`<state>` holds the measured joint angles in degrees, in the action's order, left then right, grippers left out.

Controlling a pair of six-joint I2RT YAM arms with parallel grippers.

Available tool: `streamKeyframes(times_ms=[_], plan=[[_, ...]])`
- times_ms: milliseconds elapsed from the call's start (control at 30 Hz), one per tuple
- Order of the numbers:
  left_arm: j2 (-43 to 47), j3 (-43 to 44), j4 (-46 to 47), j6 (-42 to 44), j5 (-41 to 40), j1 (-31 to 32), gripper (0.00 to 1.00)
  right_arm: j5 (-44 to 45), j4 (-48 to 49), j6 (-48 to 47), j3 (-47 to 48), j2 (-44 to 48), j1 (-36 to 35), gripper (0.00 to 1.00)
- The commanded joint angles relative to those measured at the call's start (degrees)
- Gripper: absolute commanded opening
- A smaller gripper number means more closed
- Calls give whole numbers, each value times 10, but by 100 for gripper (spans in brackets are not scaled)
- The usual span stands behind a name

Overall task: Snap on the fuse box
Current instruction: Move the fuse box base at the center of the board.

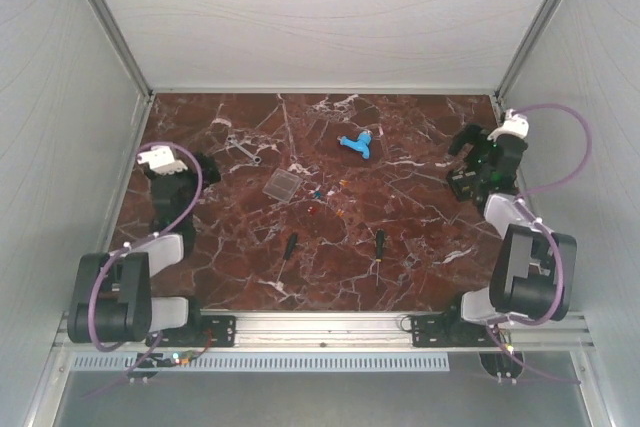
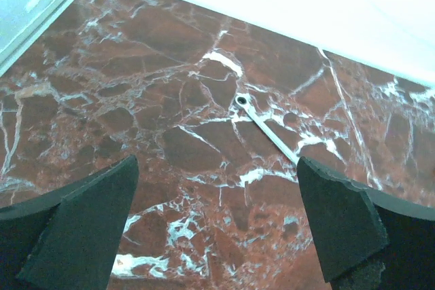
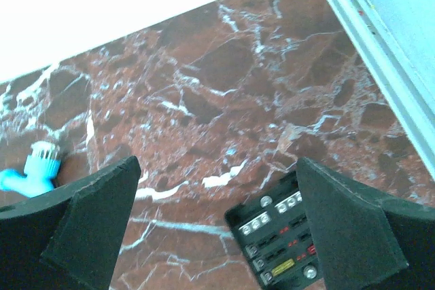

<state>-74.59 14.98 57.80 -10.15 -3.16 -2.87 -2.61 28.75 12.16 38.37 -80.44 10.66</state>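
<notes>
The fuse box tray (image 3: 277, 239), black with rows of small coloured fuses, lies on the table low between my right gripper's fingers, close to the right finger (image 3: 340, 222). In the top view it is the dark square (image 1: 465, 185) at the right gripper (image 1: 478, 159). The right gripper (image 3: 217, 168) is open and empty above it. The clear square lid (image 1: 283, 184) lies apart at mid-table. My left gripper (image 1: 198, 169) is open and empty at the left, well away from the lid; in its wrist view (image 2: 216, 171) the metal wrench lies on the table between the fingers, reaching to the right finger.
A blue plastic piece (image 1: 356, 144) lies at the back centre and shows in the right wrist view (image 3: 34, 174). A metal wrench (image 1: 243, 149) (image 2: 265, 130) lies ahead of the left gripper. Two black-handled screwdrivers (image 1: 289, 245) (image 1: 380, 243) lie near the front. Loose small fuses (image 1: 316, 197) lie beside the lid.
</notes>
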Motion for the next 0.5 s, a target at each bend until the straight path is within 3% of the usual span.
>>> streamKeyframes(times_ms=[0,133,333,467], plan=[[18,91,-162,-123,-69,1,100,-64,-130,79,71,-49,55,98],[-6,176,-310,-154,2,1,100,-83,-194,87,140,-113,83,97],[-26,172,-285,-211,155,1,100,-118,-240,63,197,-186,105,95],[-24,165,-273,-245,192,11,100,-153,-266,70,212,-222,106,91]])
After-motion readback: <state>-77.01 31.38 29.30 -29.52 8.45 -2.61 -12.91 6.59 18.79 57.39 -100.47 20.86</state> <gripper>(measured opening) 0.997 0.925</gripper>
